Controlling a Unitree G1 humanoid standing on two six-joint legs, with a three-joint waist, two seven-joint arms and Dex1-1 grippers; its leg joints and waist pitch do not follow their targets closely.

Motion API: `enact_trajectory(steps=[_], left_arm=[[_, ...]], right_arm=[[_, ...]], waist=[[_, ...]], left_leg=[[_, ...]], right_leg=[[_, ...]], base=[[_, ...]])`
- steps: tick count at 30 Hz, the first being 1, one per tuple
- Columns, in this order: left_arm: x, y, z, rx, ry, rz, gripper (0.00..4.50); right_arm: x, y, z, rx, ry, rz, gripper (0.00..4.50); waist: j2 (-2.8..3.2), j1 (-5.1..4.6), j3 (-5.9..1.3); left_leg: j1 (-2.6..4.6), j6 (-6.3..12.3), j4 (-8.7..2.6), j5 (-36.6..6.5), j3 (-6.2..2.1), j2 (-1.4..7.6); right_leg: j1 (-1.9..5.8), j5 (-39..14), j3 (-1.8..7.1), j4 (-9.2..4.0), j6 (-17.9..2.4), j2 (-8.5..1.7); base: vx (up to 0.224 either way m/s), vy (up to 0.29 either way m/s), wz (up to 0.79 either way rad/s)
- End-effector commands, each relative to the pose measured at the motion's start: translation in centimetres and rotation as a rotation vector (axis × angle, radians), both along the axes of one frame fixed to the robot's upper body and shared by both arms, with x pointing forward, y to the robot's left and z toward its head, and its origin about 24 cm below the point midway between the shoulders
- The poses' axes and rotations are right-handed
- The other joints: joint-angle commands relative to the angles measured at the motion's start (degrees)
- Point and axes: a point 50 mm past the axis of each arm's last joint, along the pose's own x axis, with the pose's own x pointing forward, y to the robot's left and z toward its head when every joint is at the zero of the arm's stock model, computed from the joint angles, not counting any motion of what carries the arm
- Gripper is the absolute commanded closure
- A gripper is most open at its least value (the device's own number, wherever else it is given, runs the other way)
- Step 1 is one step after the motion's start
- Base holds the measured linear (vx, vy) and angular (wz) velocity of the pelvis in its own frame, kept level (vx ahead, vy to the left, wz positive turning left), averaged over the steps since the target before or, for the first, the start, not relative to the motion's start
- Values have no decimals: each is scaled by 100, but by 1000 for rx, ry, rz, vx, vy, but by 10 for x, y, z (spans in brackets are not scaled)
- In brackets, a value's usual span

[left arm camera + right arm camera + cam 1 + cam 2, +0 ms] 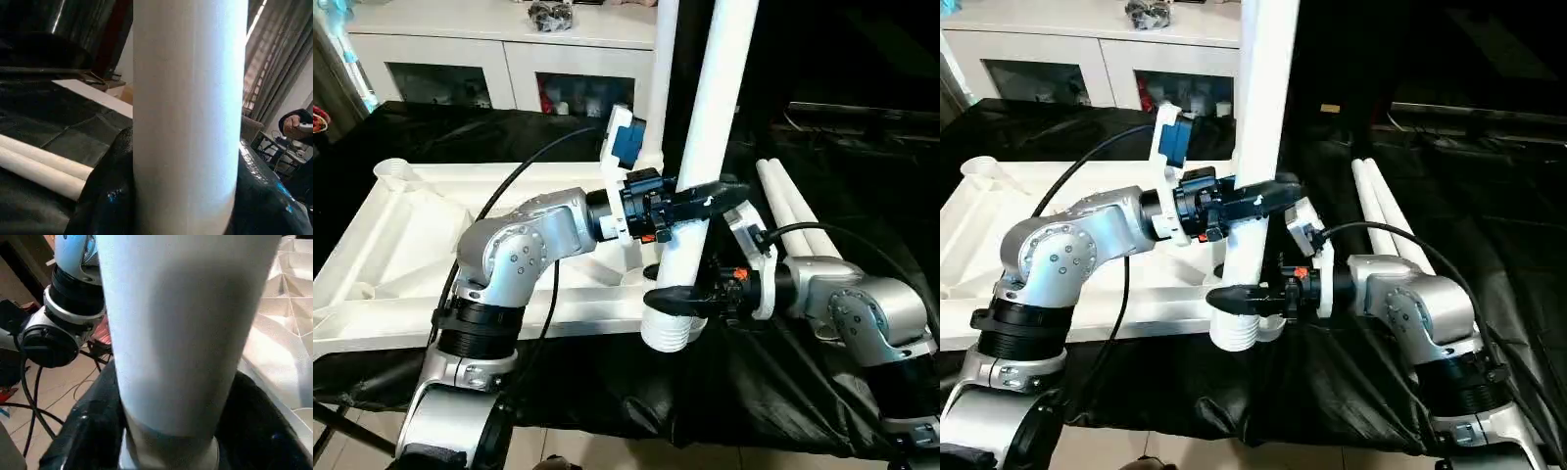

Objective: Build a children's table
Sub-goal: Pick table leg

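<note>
The children's table top (401, 255) lies underside up on the black-covered table, with round sockets at its corners. One white leg (664, 69) stands upright at its far right corner. A second leg (710, 127) is held nearly upright over the near right corner, its threaded end (666, 331) just above the top's edge. My left gripper (720, 196) is shut on this leg at mid height. My right gripper (671, 299) grips it lower down, just above the thread, with black fingers (83, 431) pressed on both sides.
Two more white legs (793, 211) lie side by side on the black cover (783, 392) to the right. A white glass-door cabinet (460, 59) stands behind. A person (298, 127) sits far off in the left wrist view.
</note>
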Motion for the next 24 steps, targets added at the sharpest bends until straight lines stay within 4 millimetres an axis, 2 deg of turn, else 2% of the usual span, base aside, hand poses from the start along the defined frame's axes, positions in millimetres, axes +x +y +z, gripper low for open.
enact_trajectory(steps=[1, 4, 5, 6, 9, 11, 13, 14, 15, 17, 21, 22, 23, 24], left_arm=[[-2, -3, 6, -10, -31, -29, 264], [-1, -3, 5, -3, -27, -13, 264], [2, -3, 5, 9, -25, 20, 208], [3, -3, 6, -2, -9, 30, 194], [4, 1, 9, -36, -24, 30, 188], [6, 2, 11, -56, -49, 64, 159], [10, 6, 16, -99, -68, 131, 156], [15, 11, 24, -162, -91, 208, 156], [15, 11, 24, -162, -91, 208, 156], [24, 23, 35, -211, -134, 343, 156], [33, 42, 41, -191, -176, 484, 156], [33, 49, 41, -175, -193, 493, 156], [32, 53, 37, -130, -217, 491, 156], [30, 57, 32, -67, -241, 485, 156]], right_arm=[[4, 1, 2, -17, -11, -10, 228], [5, 1, 2, -16, -10, -11, 248], [5, 2, 2, -15, -11, -14, 256], [5, 2, 2, -14, -12, -17, 255], [8, 2, 1, -10, -27, -48, 259], [9, 3, 2, -3, -39, -71, 259], [13, 4, 2, 14, -56, -120, 259], [17, 6, 3, 33, -68, -162, 259], [17, 6, 3, 33, -68, -162, 259], [24, 7, 3, 32, -95, -251, 259], [35, 6, 2, 2, -131, -376, 259], [38, 7, 2, -8, -143, -417, 259], [40, 5, 1, -31, -161, -441, 259], [41, 4, 0, -59, -180, -459, 259]], waist=[[-56, 23, -426], [-48, 24, -429], [-50, 24, -429], [-50, 20, -431], [-47, 24, -430], [-34, 19, -430], [-33, 18, -433], [-55, 6, -431], [-55, 6, -431], [-58, 7, -435], [-64, -14, -424], [-94, -29, -432], [-93, -26, -430], [-130, -27, -426]], left_leg=[[169, 130, -351, -822, -136, 275], [170, 114, -351, -836, -138, 276], [169, 115, -352, -826, -138, 277], [170, 118, -347, -813, -136, 277], [171, 106, -349, -839, -138, 274], [164, 94, -353, -850, -143, 276], [166, 85, -353, -851, -142, 280], [163, 84, -357, -886, -142, 280], [163, 84, -357, -886, -142, 280], [158, 72, -356, -882, -147, 276], [170, 28, -364, -902, -147, 272], [160, 13, -368, -805, -141, 263], [171, 1, -369, -759, -139, 267], [179, 15, -375, -747, -136, 275]], right_leg=[[278, -852, 196, -379, -1349, -358], [279, -847, 194, -376, -1348, -357], [280, -814, 194, -372, -1355, -355], [279, -760, 194, -366, -1369, -351], [274, -811, 192, -376, -1382, -362], [282, -783, 192, -379, -1373, -360], [279, -726, 193, -374, -1388, -361], [287, -720, 190, -379, -1405, -363], [287, -720, 190, -379, -1405, -363], [287, -753, 188, -380, -1374, -368], [273, -902, 188, -386, -1237, -358], [269, -945, 188, -370, -1187, -359], [247, -954, 188, -356, -1132, -349], [242, -963, 189, -371, -1107, -350]], base=[[0, 0, 0], [0, 0, 0], [0, 0, 0], [0, 0, 0], [0, 0, 0], [0, 0, 0], [0, 0, 0], [0, 0, 0], [0, 0, 0], [0, 0, 0], [0, 0, 0], [0, 0, 0], [0, 0, 0], [0, 0, 0]])
